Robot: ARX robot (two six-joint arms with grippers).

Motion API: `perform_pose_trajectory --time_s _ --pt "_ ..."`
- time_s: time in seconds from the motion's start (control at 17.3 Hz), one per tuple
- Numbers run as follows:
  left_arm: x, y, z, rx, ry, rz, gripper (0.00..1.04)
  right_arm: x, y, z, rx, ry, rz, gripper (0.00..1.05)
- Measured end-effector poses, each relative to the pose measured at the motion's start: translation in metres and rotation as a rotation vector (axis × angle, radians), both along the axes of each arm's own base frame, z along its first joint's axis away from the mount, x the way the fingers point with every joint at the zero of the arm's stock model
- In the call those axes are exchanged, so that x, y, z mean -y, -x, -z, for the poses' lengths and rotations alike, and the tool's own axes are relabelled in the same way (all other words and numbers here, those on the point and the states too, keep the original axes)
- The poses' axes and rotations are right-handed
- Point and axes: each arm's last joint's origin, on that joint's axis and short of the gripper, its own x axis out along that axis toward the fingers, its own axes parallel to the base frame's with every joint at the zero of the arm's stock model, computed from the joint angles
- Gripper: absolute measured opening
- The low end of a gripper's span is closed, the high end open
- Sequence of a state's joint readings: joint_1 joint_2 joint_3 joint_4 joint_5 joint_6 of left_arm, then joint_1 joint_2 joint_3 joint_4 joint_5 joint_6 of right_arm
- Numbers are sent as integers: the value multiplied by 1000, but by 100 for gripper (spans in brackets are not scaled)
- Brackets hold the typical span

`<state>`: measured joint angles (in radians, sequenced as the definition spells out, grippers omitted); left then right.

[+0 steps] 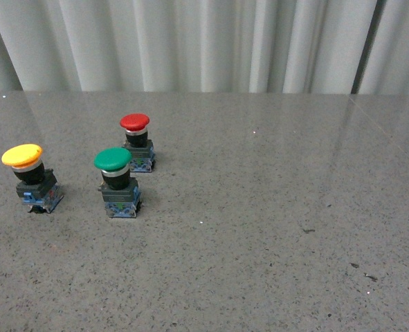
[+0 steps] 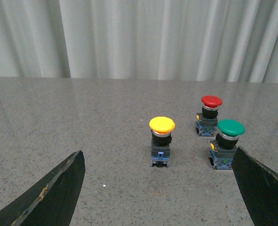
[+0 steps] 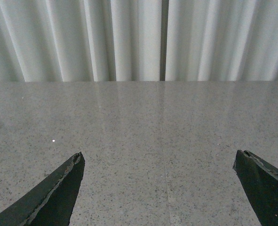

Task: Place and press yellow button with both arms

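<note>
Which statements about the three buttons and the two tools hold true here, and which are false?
The yellow button stands leftmost in the front view. True.
The left tool is shut on the yellow button. False: it is open, and the button stands apart, ahead of it.
The red button stands farther back than the green button. True.
The right wrist view shows the buttons. False: the right tool is open over bare table.
</note>
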<state>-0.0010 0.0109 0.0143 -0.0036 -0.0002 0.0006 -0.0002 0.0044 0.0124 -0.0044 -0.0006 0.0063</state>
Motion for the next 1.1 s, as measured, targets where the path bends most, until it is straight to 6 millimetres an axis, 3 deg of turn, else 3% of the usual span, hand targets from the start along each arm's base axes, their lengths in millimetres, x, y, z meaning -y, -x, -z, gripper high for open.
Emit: perform_pose_trajectory --time_s 1.04,1.1 --pt "0 0 1 -12 0 -8 98 0 0 0 0 0 0 98" --pt "4 -9 -7 -280 -81 -244 98 0 0 0 1 1 -2 98"
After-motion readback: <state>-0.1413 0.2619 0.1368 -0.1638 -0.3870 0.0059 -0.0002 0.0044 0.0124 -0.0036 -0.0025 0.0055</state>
